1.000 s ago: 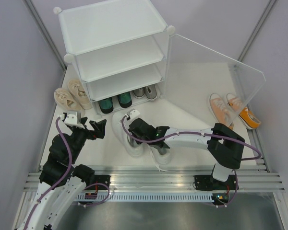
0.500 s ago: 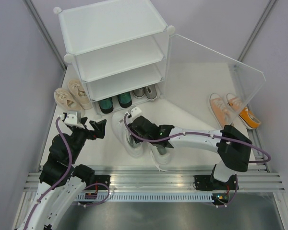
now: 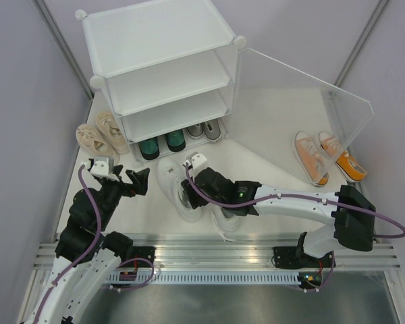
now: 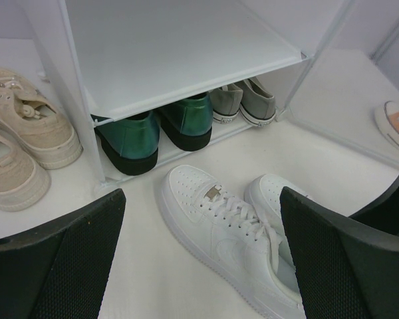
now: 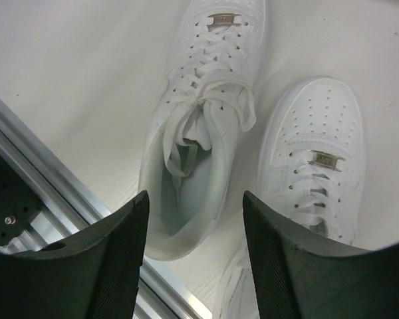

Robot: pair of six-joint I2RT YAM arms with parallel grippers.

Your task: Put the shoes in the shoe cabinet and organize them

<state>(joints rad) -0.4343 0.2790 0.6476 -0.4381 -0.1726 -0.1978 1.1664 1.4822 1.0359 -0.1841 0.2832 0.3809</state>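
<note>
Top external view: the cabinet (image 3: pixel 155 34) stands at the far edge of the desk (image 3: pixel 142 209), toward the far left corner. Its clear door (image 3: pixel 297 101) is swung open to the right. The upper two shelves are bare. On the bottom tier the green shoes (image 3: pixel 149 148) sit at the left and the grey shoes (image 3: pixel 212 128) at the right, heels facing out.

The beige shoes (image 3: pixel 112 131) lie side by side on the desk just beside the cabinet's left wall, near the left edge. The orange shoes (image 3: pixel 309 156) lie together near the right edge, by the door's outer end.

The white shoes (image 3: pixel 169 185) lie side by side on the desk in front of the cabinet, toes toward it and heels near the near edge. The right arm reaches across from its base and partly covers them.

Right wrist view: the right gripper (image 5: pixel 194 199) hangs over the white shoes (image 5: pixel 199 100), above the heel opening of the one nearer the left edge. Its jaws are spread and released, grasping nothing. The second shoe lies just beside the first, its laces and metal tag showing.

Left wrist view: the left gripper (image 4: pixel 203 196) is fully spread and holds nothing. It hovers near the left edge, well apart from the white shoes (image 4: pixel 219 232), and faces the cabinet's bottom tier. The beige pair shows at the left of that view.
</note>
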